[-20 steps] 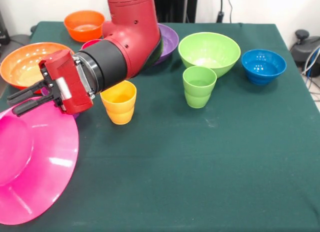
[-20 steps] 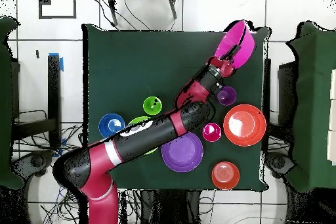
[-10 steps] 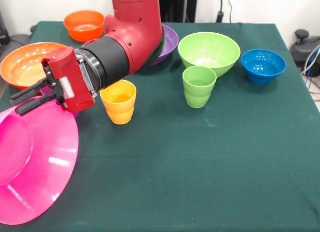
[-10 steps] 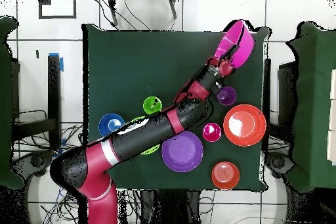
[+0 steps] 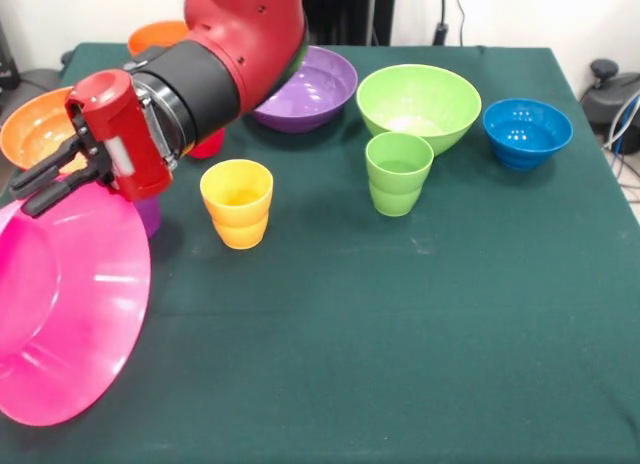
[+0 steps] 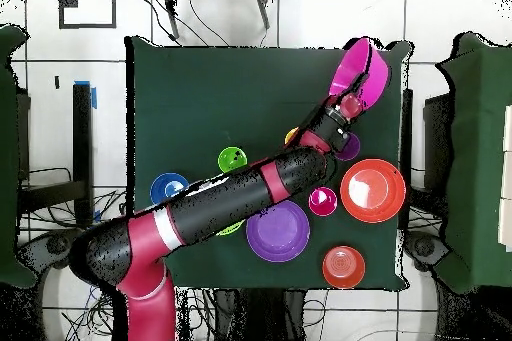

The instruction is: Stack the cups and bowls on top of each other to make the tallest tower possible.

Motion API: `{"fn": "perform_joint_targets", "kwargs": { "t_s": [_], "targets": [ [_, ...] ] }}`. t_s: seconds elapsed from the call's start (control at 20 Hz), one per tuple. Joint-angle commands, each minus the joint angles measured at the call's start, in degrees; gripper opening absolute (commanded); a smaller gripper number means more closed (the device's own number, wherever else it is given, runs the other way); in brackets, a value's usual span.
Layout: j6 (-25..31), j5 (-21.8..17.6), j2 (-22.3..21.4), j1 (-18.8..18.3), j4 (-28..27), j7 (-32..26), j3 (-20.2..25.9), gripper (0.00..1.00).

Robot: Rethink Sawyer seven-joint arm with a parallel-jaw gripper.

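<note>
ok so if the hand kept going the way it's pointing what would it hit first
Probably nothing new: the hand points past the table's corner and already sits at the tilted pink bowl's rim. Depth beyond is unclear.

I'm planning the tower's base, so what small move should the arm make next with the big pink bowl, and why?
Probably keep lifting the pink bowl a little and carry it toward the bare cloth of the table. The gripper seems to grip its rim, and the bowl hangs steeply tilted at the table's corner. It is the widest piece, so it would suit the bottom, clear of the yellow cup.

Red arm [image 5: 245, 24], black wrist band, black gripper [image 5: 45, 181] fingers
</note>
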Motion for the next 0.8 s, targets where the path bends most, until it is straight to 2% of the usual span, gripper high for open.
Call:
{"fn": "perform_joint_targets", "kwargs": {
  "t_s": [0.05, 0.1, 0.25, 0.4, 0.55, 0.7, 0.8],
  "targets": [
    [-7.4, -11.5, -5.0, 1.6, -8.6, 11.0, 11.5, 0.0],
    [-8.6, -11.0, -5.3, 2.3, -6.3, 10.5, 11.4, 0.0],
    [-12.2, -14.8, -8.4, 2.5, -2.6, 11.7, 13.9, 0.0],
    [-14.7, -16.6, -11.6, 3.7, 1.3, 13.3, 17.2, 0.0],
    [-14.4, -18.2, -14.1, 3.6, 2.0, 12.8, 19.6, 0.0],
    [-13.0, -23.6, -17.9, 2.7, 1.0, 12.0, 20.5, 0.0],
    [-12.6, -25.6, -19.6, 2.1, -0.1, 11.5, 21.3, 0.0]
  ]
}}
